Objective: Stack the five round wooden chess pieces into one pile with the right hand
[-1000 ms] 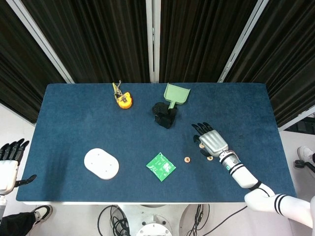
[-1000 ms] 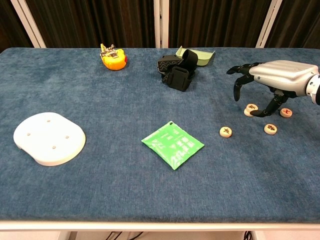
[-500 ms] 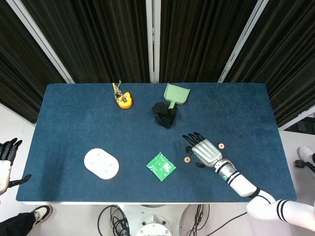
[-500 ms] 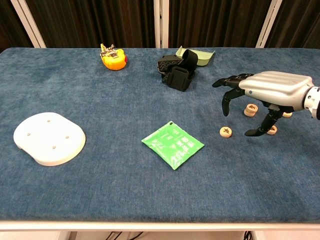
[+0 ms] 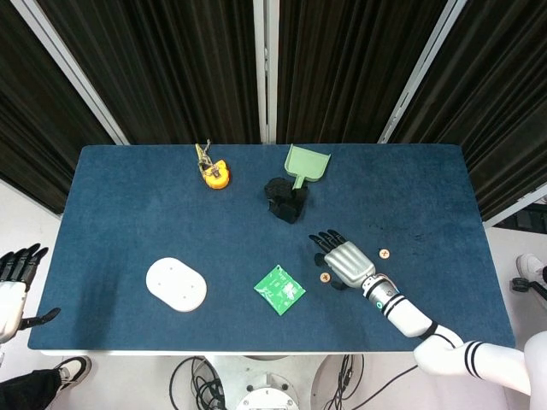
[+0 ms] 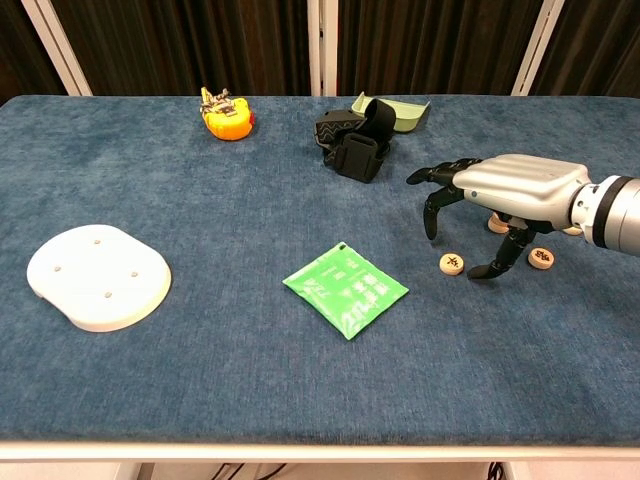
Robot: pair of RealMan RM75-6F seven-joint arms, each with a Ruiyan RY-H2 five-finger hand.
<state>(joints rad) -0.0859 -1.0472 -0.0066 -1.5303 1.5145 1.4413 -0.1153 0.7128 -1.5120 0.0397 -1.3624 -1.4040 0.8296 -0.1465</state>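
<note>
Now right hand [image 6: 505, 192] hovers w/ fingers spread, grasping nothing; nearest chess piece [image 6: 451, 263] lies just below fingertips.

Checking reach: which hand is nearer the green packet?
Right. The right hand hovers just right of the green packet; the left hand hangs off the table's left edge.

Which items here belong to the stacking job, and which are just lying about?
Job: round wooden chess pieces, only some visible, two stacked, the others scattered; right hand, fingers spread above them.

Lying about: green foil packet; white oval plate; orange tape measure; black strap; green plastic scoop.
</note>
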